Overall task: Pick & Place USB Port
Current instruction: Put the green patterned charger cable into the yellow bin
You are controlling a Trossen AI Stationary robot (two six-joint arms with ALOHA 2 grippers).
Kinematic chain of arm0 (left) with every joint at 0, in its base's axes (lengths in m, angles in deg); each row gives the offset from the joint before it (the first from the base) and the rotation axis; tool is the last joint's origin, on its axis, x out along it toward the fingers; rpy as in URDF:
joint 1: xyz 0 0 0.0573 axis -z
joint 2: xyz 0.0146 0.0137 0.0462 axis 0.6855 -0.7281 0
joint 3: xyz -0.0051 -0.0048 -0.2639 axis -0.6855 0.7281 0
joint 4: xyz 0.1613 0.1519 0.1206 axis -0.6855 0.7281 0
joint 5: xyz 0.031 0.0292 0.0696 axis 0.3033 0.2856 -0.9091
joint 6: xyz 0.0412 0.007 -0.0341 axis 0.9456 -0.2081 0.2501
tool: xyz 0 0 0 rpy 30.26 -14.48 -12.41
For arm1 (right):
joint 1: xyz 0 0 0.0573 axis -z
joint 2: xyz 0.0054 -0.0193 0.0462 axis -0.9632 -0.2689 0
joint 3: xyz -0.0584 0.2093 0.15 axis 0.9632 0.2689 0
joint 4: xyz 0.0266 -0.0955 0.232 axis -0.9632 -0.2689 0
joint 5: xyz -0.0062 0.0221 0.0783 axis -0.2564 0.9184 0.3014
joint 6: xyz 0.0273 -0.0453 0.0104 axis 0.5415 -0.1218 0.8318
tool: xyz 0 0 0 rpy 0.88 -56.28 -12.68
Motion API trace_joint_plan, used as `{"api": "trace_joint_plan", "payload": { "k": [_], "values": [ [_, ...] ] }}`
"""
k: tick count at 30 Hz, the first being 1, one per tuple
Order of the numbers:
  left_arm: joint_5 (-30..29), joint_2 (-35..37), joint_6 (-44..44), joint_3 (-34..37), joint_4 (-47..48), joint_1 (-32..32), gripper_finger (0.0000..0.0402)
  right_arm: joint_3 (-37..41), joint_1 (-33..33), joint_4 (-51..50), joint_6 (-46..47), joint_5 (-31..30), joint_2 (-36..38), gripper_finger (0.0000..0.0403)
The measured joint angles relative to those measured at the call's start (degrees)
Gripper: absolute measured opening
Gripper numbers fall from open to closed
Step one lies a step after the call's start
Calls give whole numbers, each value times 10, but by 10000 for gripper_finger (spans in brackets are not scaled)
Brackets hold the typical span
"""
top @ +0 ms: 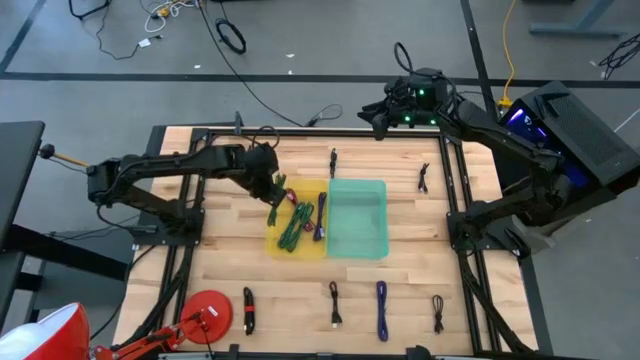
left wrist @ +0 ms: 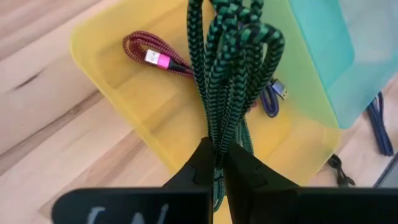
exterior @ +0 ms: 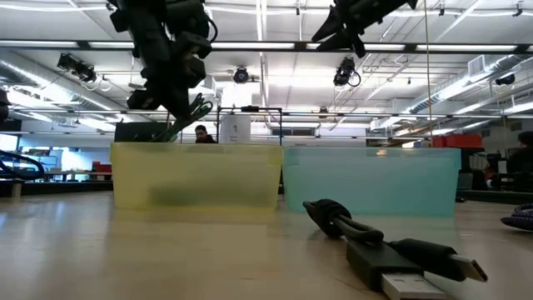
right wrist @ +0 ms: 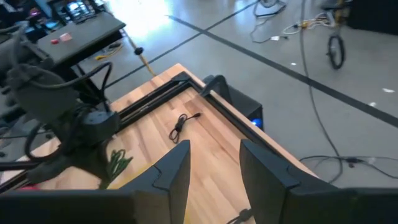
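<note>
My left gripper (top: 272, 192) hovers over the yellow bin (top: 275, 238), shut on a green-and-black braided USB cable (left wrist: 231, 68). Inside the yellow bin lie more green cables (top: 297, 222), a red cable with a pink plug (left wrist: 149, 55) and a purple one (left wrist: 271, 98). The teal bin (top: 357, 218) stands against the yellow bin's right side. My right gripper (right wrist: 214, 163) is open, raised above the table's far edge, touching nothing. Loose black and blue cables lie on the table around the bins. My left gripper pinches the folded bundle of the green cable (left wrist: 219, 149) between its two fingers, several strands at once. The fingers come from above, pointing down. The cable is lifted clear and its loops hang below the fingers over the yellow bin.
Black cables lie at the far side (top: 333, 161) (top: 424, 178) and near side (top: 248, 310) (top: 334, 303) (top: 437, 312); a blue one (top: 381, 309) sits near the front edge. A black cable with a USB plug (exterior: 391, 248) lies close in the low view. A red disc (top: 205, 312) lies on the table, by its near left corner.
</note>
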Motion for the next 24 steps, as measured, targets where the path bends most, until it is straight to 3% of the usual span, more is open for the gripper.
{"api": "trace_joint_plan", "payload": {
  "k": [12,24],
  "values": [
    [4,-25,2,0,-43,11,13,0,-54,10,40,-121,0,141],
    [26,-96,-8,0,-101,15,13,0,-76,30,43,-155,0,141]
  ]
}}
